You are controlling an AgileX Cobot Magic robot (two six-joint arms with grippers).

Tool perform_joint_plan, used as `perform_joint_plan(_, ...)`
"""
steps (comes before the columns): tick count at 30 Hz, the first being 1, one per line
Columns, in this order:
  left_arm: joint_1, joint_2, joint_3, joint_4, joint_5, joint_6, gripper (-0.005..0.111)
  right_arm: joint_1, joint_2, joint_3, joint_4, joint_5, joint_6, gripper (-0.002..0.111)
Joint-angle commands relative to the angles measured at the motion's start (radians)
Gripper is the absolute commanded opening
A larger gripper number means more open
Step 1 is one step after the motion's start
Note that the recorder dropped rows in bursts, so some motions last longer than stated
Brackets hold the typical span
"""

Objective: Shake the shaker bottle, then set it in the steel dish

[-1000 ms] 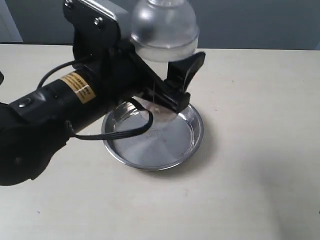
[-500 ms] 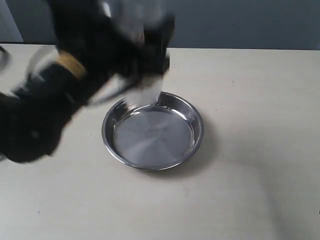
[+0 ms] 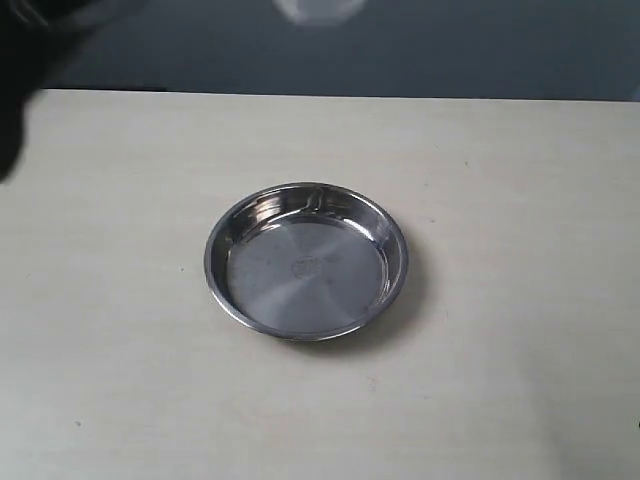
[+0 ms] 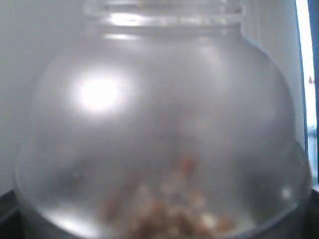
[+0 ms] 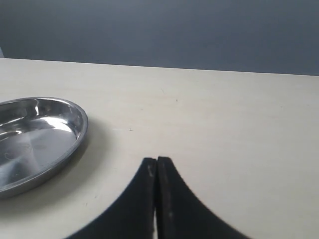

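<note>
The shaker bottle fills the left wrist view: a frosted dome with brown granules blurred low inside it. My left gripper is shut on it, and only dark finger edges show at the corners. In the exterior view a pale blur of the bottle sits at the top edge, and the left arm is a dark smear at the upper left. The steel dish lies empty mid-table, also seen as the dish in the right wrist view. My right gripper is shut on nothing, well above the table, out of the exterior view.
The dish rests on a pale beige tabletop. Along the table's far edge runs a dark grey wall.
The left arm has swung up and to the left with the bottle, from over the dish to almost out of the exterior view. The dish has not moved.
</note>
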Motion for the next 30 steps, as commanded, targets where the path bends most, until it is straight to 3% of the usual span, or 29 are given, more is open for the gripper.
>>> perform_joint_plan(1, -0.001, 0.151, 0.136, -0.042, 0.085, -0.095, 0.000, 0.000, -0.004, 0.001, -0.005, -0.012, -0.001, -0.001)
perform_joint_plan(4, -0.018, 0.152, 0.161, 0.068, -0.013, -0.160, 0.000, 0.000, -0.004, 0.001, -0.005, -0.012, -0.001, -0.001)
perform_joint_plan(7, -0.023, 0.126, 0.162, 0.086, -0.132, -0.167, 0.000, 0.000, -0.004, 0.001, -0.005, -0.010, -0.001, -0.001)
perform_joint_plan(21, -0.023, 0.124, 0.165, 0.088, -0.061, -0.124, 0.000, 0.000, -0.004, 0.001, -0.005, -0.010, -0.001, -0.001)
perform_joint_plan(30, -0.023, 0.124, 0.261, 0.015, -0.216, -0.126, 0.000, 0.000, -0.004, 0.001, -0.005, -0.010, -0.001, -0.001)
